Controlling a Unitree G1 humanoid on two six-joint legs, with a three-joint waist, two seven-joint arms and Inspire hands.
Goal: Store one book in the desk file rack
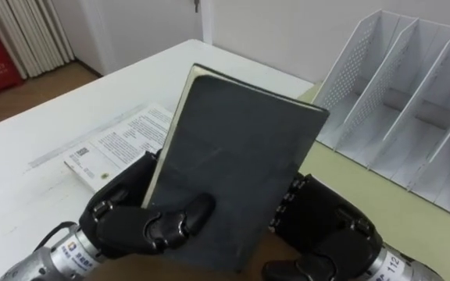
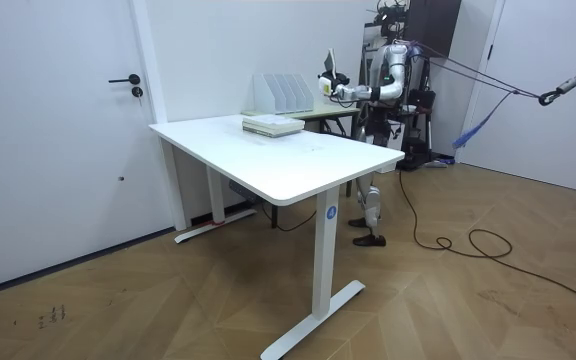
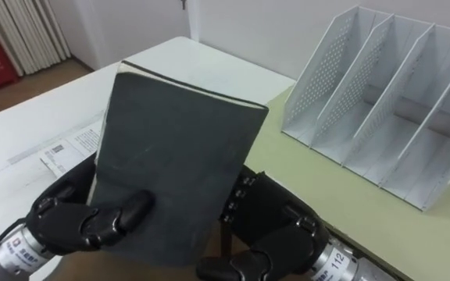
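— The dark grey book (image 1: 233, 164), is it in the rack already?

— Not yet. It is held up in the air before the robot, lifted off the surface, a little tilted, with the cover toward the head camera.

— Which hand holds it?

— The left hand (image 1: 143, 222) has its fingers clamped on the lower left corner, with the thumb across the cover. The right hand (image 1: 323, 226) sits against the lower right edge. Whether it really grips I cannot tell, because the book hides it.

— And the rack?

— The white file rack (image 1: 342, 78) stands to the right on the pale green surface (image 1: 350, 187), apart from the book. The compartments I can see are empty.

— So how far is the task?

— I judge the pick-up is done: one book is in hand, and printed booklets (image 1: 116, 144) lie on the white surface (image 1: 22, 156) behind it. What is left is to carry the book to the right, stand it on its edge, slide it into one compartment and release it.
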